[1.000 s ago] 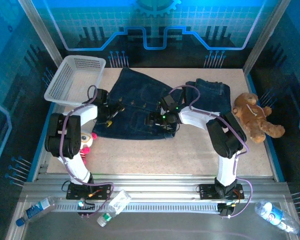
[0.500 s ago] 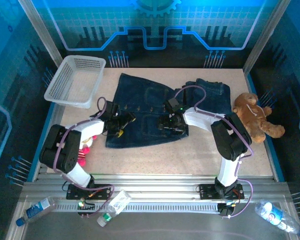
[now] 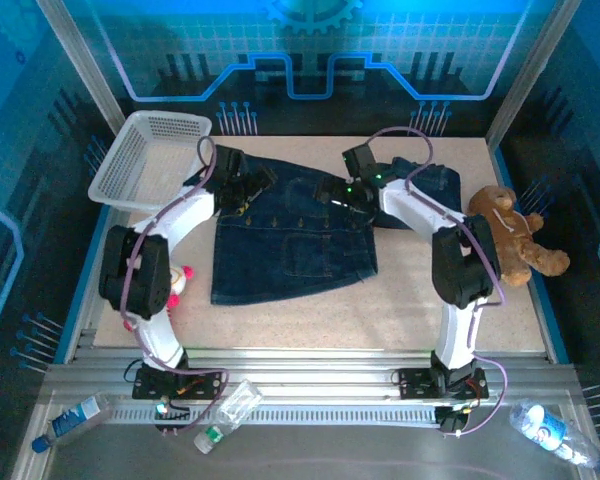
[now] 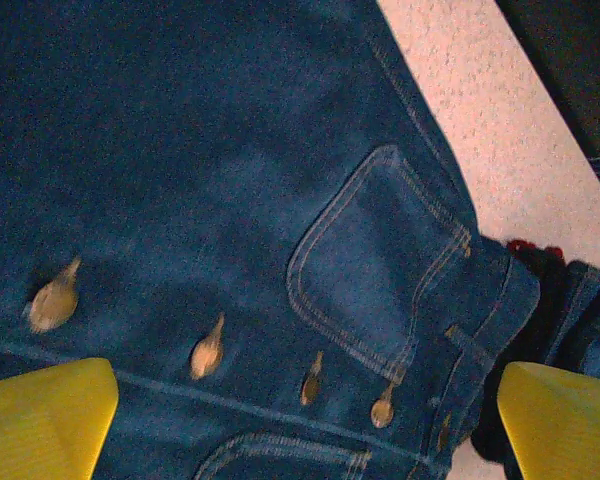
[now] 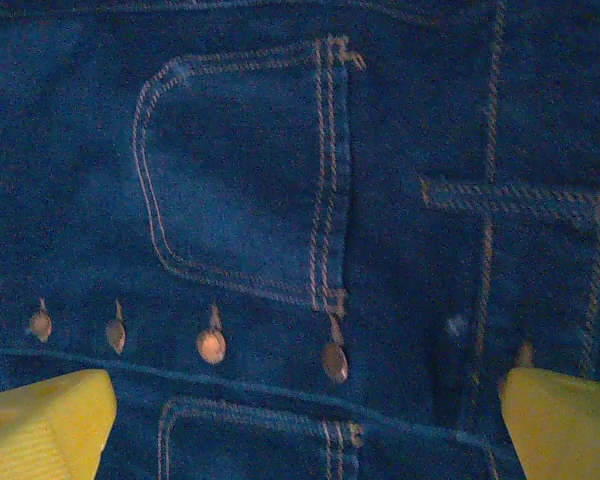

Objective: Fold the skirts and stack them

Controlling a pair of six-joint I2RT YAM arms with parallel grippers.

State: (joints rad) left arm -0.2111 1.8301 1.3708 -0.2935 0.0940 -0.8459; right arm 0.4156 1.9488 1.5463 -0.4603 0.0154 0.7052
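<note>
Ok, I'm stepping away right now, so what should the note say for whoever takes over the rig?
Left gripper: open, empty, above the far end of the buttoned denim skirt.
Right gripper: the same.
That skirt lies flat mid-table, unfolded.
Second denim skirt: bunched far right, near the teddy bear.
Done: one skirt spread.
Left: fold each, then stack.

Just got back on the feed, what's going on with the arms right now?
Both arms reach over the buttoned denim skirt, which lies spread flat on the table, not yet folded. The left hand and right hand are open above its far end, gripping nothing. A second denim skirt lies bunched at the back right, next to the teddy bear.
</note>
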